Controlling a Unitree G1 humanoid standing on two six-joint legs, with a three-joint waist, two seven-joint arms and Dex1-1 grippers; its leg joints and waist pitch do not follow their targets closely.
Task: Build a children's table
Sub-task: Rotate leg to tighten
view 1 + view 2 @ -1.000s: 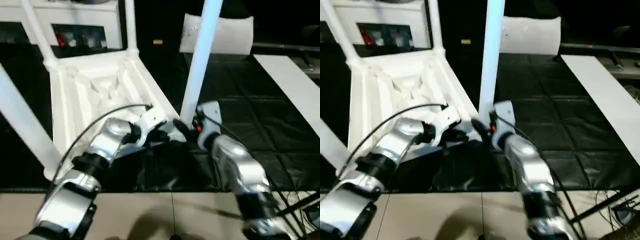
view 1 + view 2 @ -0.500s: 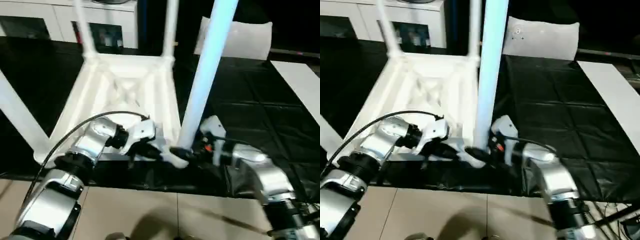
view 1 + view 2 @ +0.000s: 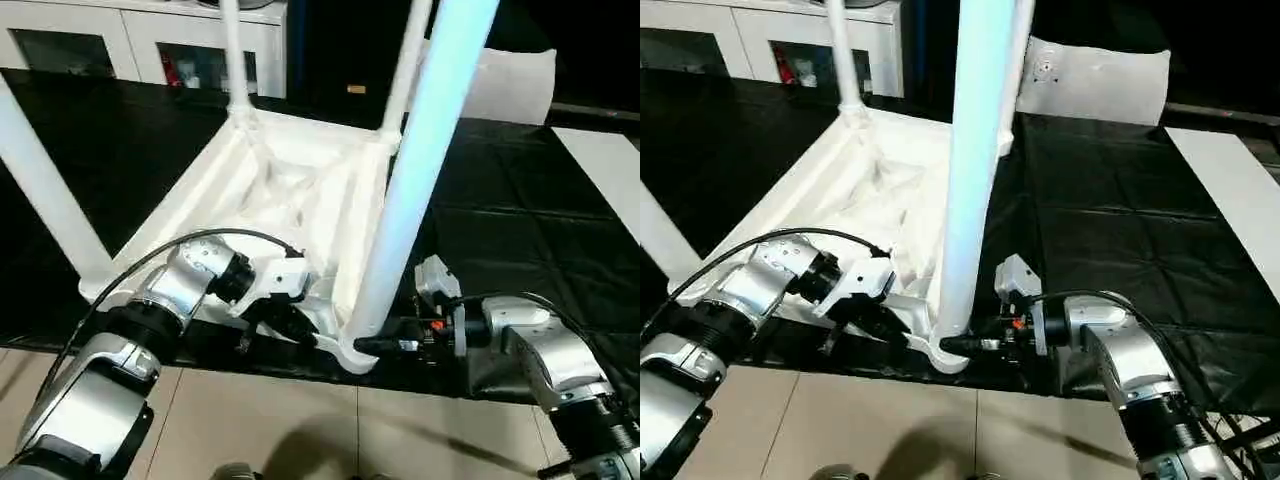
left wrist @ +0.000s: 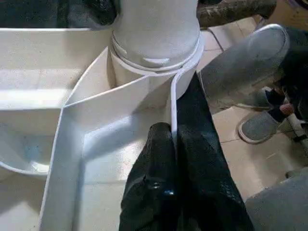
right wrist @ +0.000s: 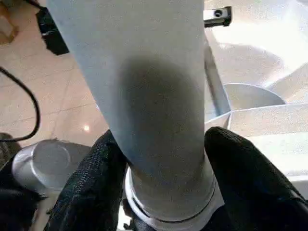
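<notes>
The white tabletop (image 3: 290, 180) lies upside down on the black mat, ribs up, with legs standing in its corner sockets. The near right leg (image 3: 420, 170) rises steeply from its corner socket (image 4: 154, 53). My right gripper (image 3: 375, 345) is shut on this leg just above the socket, one black finger (image 5: 91, 183) on each side of it. My left gripper (image 3: 285, 325) is shut on the tabletop's thin rim wall (image 4: 174, 106) right beside that socket, its fingertips (image 4: 156, 159) pinching the edge. Three other legs stand at the near left (image 3: 45, 190), far left (image 3: 232, 50) and far right (image 3: 408, 60).
White cabinets (image 3: 150, 40) line the back. A flat white bag (image 3: 510, 85) lies behind the table, and a white board (image 3: 605, 170) lies at the right on the black mat (image 3: 500, 230). Tiled floor (image 3: 300, 420) runs along the mat's near edge. A grey shoe (image 4: 262, 126) shows on the tiles.
The whole picture has shifted and turned, so the camera has moved. Both grippers keep their holds at the near right corner, on the rim and on the leg.
</notes>
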